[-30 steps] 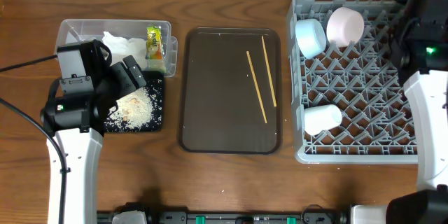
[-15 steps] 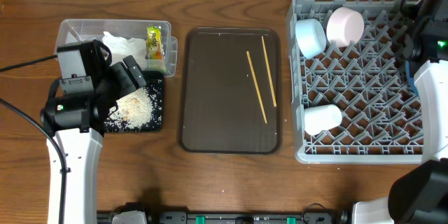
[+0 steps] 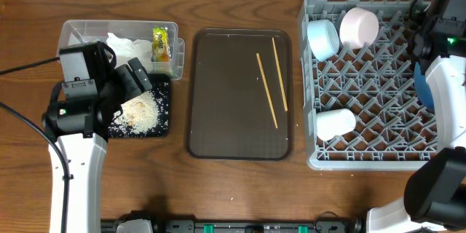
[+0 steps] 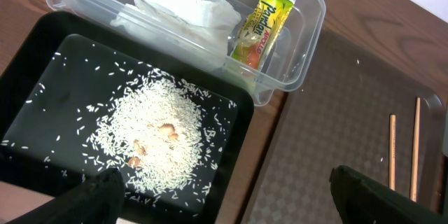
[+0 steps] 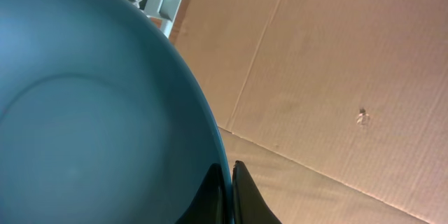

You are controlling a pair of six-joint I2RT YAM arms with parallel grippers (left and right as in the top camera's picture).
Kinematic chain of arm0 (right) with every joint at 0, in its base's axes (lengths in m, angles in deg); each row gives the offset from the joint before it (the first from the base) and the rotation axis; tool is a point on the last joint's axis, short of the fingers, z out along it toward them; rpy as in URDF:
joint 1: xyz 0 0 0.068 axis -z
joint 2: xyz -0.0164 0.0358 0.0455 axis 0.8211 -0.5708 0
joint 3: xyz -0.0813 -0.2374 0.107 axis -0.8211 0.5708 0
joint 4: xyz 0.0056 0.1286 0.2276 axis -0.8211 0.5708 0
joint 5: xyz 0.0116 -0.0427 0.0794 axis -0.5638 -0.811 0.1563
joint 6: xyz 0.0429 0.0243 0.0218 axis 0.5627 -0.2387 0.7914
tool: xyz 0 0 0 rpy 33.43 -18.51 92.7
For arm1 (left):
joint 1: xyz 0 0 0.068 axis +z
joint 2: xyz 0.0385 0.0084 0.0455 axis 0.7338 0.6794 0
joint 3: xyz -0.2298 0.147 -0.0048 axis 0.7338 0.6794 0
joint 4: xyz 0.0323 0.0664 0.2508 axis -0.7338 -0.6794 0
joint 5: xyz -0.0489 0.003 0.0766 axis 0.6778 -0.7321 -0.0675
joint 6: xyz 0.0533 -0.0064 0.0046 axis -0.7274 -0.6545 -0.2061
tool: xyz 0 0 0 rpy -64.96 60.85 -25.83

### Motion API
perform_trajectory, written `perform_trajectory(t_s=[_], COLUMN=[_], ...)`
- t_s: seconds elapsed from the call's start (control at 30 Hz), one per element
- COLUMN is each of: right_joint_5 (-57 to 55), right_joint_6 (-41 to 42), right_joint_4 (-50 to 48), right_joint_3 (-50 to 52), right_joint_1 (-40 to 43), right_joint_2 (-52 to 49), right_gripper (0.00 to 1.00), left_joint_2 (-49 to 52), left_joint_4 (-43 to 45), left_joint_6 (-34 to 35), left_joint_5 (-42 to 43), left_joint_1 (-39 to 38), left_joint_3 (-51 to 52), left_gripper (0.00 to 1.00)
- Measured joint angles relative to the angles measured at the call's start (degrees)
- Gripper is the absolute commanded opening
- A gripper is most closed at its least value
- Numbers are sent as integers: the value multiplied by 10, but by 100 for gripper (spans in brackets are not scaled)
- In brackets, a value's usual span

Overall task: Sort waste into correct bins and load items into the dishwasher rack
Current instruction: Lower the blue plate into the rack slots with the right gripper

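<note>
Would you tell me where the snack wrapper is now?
Overhead view, table's left: the snack wrapper lies in the clear tub, right of the tissue.

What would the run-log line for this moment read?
left hand: open, over black tray with rice | right hand: shut on dark blue bowl, at right side of rack | chopsticks: on brown tray

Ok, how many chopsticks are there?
2. Both lie loose on the brown tray: the left chopstick near its middle, the right chopstick by its right edge. None looks hidden.
</note>
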Motion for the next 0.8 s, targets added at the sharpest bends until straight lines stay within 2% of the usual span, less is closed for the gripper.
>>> perform_trajectory(t_s=[0.23, 0.3, 0.47, 0.57, 0.7, 0.8], right_joint_5=[3, 5, 27, 35, 40, 42], right_joint_6=[10, 12, 21, 25, 43, 71], right_joint_4=[0, 0, -2, -1, -2, -2], right_joint_3=[0, 0, 0, 0, 0, 0], right_joint_1=[-8, -18, -48, -62, -71, -72], right_joint_2=[0, 0, -9, -15, -16, -16], right_gripper=[2, 7, 11, 18, 36, 45], left_joint_2=[0, 0, 0, 0, 0, 0], left_joint_4=[0, 0, 0, 0, 0, 0], left_joint_6=[0, 0, 0, 0, 0, 0], left_joint_5=[0, 0, 0, 0, 0, 0], left_joint_1=[0, 0, 0, 0, 0, 0], left_joint_3=[0, 0, 0, 0, 0, 0], left_gripper=[96, 96, 96, 96, 96, 96])
